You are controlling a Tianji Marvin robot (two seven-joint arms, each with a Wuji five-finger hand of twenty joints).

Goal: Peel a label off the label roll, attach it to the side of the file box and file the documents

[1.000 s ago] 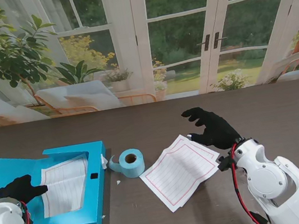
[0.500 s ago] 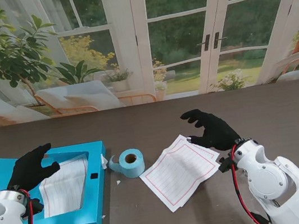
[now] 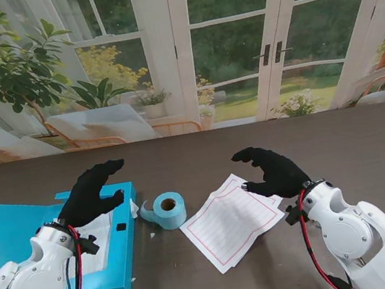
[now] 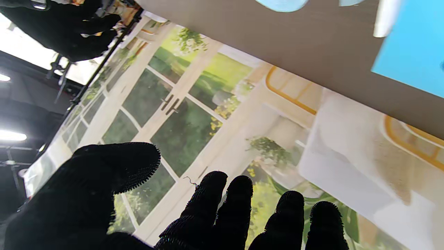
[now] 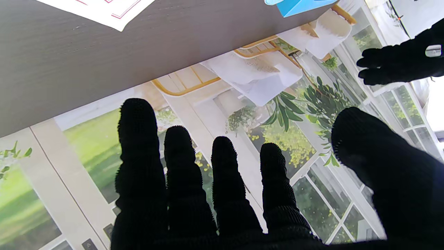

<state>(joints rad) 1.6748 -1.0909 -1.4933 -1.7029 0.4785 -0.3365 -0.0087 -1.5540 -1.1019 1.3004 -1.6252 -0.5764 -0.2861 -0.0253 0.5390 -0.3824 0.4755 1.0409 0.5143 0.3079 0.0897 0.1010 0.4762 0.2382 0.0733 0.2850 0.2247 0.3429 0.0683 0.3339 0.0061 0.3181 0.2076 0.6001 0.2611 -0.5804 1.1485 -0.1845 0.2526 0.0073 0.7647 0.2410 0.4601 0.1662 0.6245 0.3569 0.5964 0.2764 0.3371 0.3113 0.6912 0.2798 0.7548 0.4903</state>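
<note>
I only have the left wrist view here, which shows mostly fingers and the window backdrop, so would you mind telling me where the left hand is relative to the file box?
Observer: In the stand view the left hand hovers over the file box's right, far corner, fingers apart, holding nothing.
Operator: Thank you. Is anything already inside the box?
Observer: Yes, a lined sheet lies in it, partly hidden by the left arm.
Operator: And where are the remaining documents?
Observer: A stack of lined documents lies on the table right of the label roll, with the open right hand at its far right corner.
</note>
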